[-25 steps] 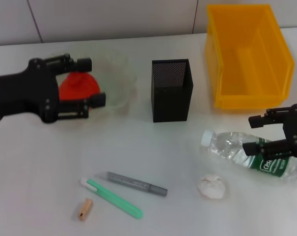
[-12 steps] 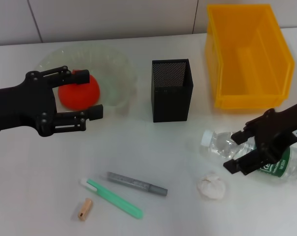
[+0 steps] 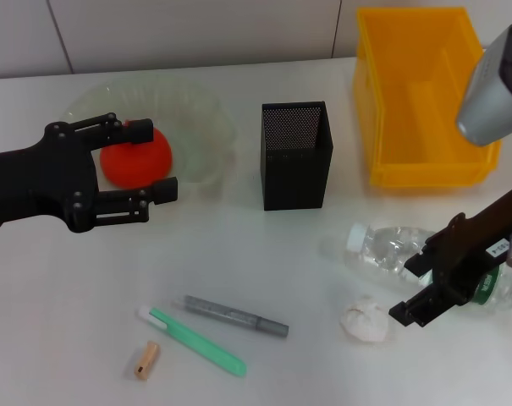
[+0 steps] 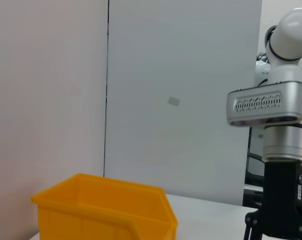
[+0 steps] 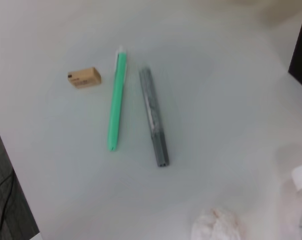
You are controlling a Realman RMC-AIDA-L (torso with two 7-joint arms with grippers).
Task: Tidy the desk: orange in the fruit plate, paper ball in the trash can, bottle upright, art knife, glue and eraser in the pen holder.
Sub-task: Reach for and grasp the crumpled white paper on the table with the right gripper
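The orange (image 3: pixel 135 159) sits in the pale green fruit plate (image 3: pixel 206 118). My left gripper (image 3: pixel 161 159) stands open at the plate's near side, its fingers well above the orange without holding it. The bottle (image 3: pixel 389 250) lies on its side, cap pointing left. My right gripper (image 3: pixel 413 288) is open above its labelled end, one finger close to the paper ball (image 3: pixel 364 321). The grey art knife (image 3: pixel 236 315), green glue stick (image 3: pixel 198 342) and tan eraser (image 3: pixel 144 360) lie at the front. The black pen holder (image 3: pixel 296 156) and yellow trash can (image 3: pixel 425 97) stand at the back.
The right wrist view looks down on the eraser (image 5: pixel 84 77), glue stick (image 5: pixel 117 102), art knife (image 5: pixel 154 117) and paper ball (image 5: pixel 215 225). The left wrist view shows the trash can (image 4: pixel 106 210) and the right arm (image 4: pixel 270 107) against a wall.
My left gripper barely moved, and the orange stayed in the plate. The right arm turned and tilted over the bottle, fingers shifting toward the paper ball.
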